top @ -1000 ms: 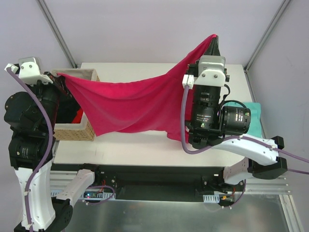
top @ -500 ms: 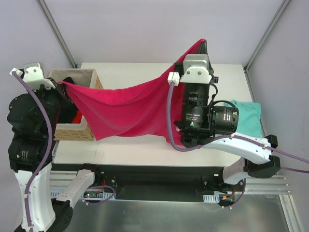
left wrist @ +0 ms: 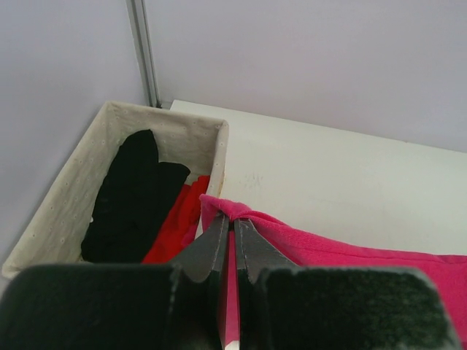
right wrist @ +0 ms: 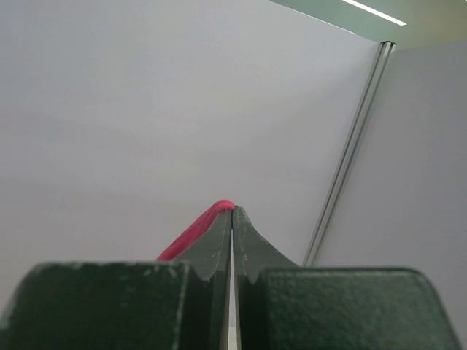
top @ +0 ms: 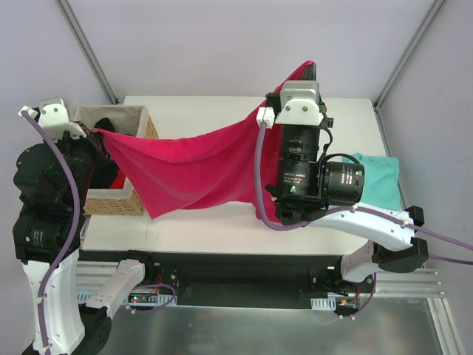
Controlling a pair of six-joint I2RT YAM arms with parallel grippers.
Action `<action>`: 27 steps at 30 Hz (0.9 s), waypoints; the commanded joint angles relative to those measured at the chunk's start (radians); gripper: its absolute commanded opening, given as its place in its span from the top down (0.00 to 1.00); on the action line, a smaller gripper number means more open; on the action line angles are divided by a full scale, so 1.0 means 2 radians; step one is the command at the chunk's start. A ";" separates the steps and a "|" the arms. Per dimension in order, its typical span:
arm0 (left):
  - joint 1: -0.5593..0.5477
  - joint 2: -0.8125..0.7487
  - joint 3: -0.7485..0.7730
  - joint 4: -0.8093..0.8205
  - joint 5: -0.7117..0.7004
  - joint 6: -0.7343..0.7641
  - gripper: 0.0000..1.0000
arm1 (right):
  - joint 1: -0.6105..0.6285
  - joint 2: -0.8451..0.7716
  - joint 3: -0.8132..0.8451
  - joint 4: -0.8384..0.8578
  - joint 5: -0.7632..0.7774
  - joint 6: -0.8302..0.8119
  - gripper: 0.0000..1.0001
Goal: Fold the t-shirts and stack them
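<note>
Nearest the arm bases, a bare strip of the white worktop (top: pixel 214 231) is showing below the lower edge of the bright magenta-pink cloth t-shirt (top: pixel 192 166). This shirt is hanging spread between the two arms and sagging in the middle; whether its lowest fold is touching the worktop cannot be told. To the right, the crumpled teal-turquoise cloth t-shirt (top: pixel 380 181) is lying on the worktop, partly hidden behind the right arm. At the left edge, a rectangular woven basket with a pale cloth lining (top: pixel 111 201) is holding a black garment (left wrist: pixel 135 197) and a red cloth (left wrist: pixel 175 226). Over the basket, the left fingers (left wrist: pixel 208 251) are pinching one corner of the pink shirt, closed tight on it. Farthest back and highest, the right fingers (right wrist: pixel 211 248) are clamping the opposite corner, holding it up over the far side of the worktop
</note>
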State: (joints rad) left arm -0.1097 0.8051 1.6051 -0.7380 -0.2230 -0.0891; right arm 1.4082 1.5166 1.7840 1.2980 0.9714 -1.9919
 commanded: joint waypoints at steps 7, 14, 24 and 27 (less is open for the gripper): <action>0.003 0.014 -0.021 0.001 -0.011 -0.009 1.00 | -0.018 0.007 -0.017 0.117 0.040 -0.331 0.99; 0.003 0.045 -0.015 -0.001 -0.007 -0.008 1.00 | -0.049 0.014 -0.016 0.113 0.051 -0.316 0.99; 0.003 0.101 0.008 0.001 -0.002 -0.010 1.00 | -0.098 0.025 -0.020 0.079 0.073 -0.260 0.99; 0.003 0.123 0.019 0.000 -0.001 -0.012 1.00 | -0.114 0.028 -0.025 0.067 0.079 -0.245 0.99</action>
State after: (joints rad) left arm -0.1097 1.0218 1.5860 -0.7570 -0.2211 -0.0963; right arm 1.2118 1.5715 1.7359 1.3025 1.1038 -1.9919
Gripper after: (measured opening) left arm 0.009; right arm 0.009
